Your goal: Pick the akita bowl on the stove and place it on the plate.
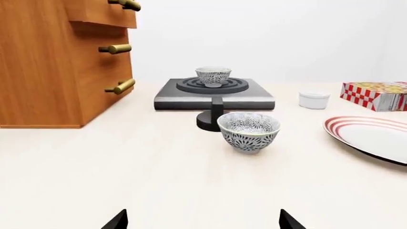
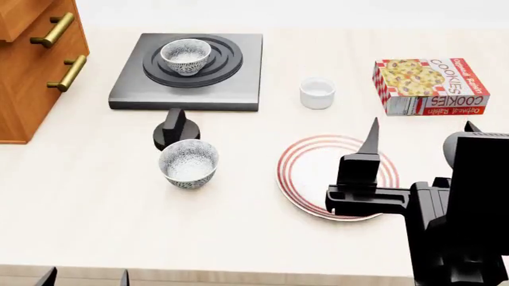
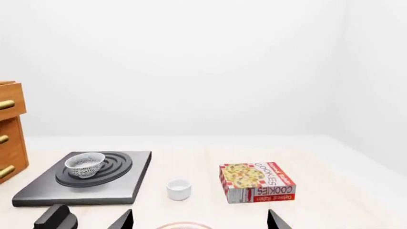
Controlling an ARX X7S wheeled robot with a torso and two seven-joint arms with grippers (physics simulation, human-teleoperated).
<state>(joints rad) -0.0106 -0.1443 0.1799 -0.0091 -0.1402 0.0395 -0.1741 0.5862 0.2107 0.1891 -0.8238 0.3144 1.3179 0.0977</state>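
Speckled twin bowl [image 2: 188,163] and black knob [image 2: 174,128] between stove [image 2: 187,89] and plate [image 2: 306,170].

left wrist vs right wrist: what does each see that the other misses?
Only the left wrist view: the second speckled bowl on the table in front of the knob, and more of the wooden drawer unit. The plate is clear here; the right wrist view catches just a sliver of its rim.

Only the right wrist view: the cookie box's whole printed face.

Both: the akita bowl on the stove, the small white cup, and open tool tips, left tool and right tool.
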